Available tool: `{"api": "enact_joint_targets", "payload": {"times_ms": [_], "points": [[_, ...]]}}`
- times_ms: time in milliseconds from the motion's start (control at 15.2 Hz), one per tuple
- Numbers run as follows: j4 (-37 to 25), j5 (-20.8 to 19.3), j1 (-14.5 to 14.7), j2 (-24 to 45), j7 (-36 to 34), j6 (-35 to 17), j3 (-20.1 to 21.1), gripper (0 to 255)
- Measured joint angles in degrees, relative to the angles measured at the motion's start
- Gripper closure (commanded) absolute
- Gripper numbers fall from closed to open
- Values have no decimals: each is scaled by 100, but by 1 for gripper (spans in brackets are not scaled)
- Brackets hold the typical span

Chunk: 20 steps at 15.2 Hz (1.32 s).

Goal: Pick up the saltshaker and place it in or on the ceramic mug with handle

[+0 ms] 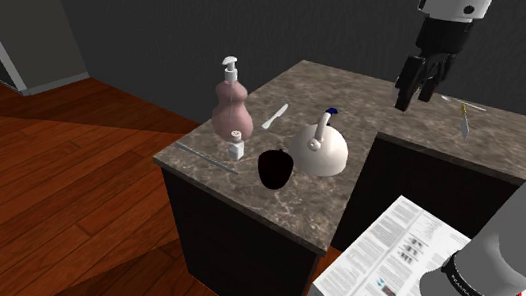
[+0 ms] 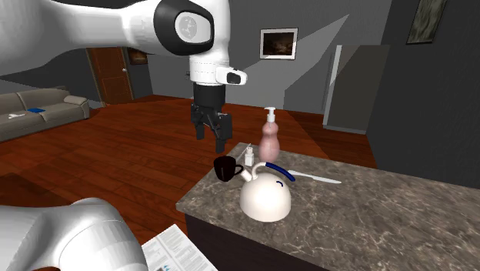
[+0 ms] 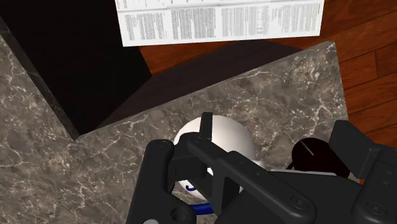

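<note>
The dark marble tabletop (image 1: 246, 199) carries everything. Over it the white arm (image 2: 115, 23) holds its black gripper (image 2: 210, 143) up in the air, fingers apart with nothing between them. On the stone sits a round white kettle (image 1: 319, 150) with a blue handle, a pink soap dispenser (image 1: 230, 106), and a black mug (image 1: 274, 168) just beside the kettle. The small white saltshaker (image 1: 237, 148) stands upright just beside the dispenser's base, near the mug, well below the gripper.
</note>
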<state>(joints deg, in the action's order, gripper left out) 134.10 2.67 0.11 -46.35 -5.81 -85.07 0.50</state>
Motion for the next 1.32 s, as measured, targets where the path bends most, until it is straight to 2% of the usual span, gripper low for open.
{"api": "enact_joint_targets", "payload": {"times_ms": [132, 330, 924, 1320], "points": [[-3, 28, 10, 72, -44, -74, 41, 0], [29, 127, 44, 433, -220, -498, 208, 0], [-457, 267, 106, 2081, -817, -1782, 729, 0], [-1237, 130, 111, 3413, -1247, -2402, 1013, 0]]}}
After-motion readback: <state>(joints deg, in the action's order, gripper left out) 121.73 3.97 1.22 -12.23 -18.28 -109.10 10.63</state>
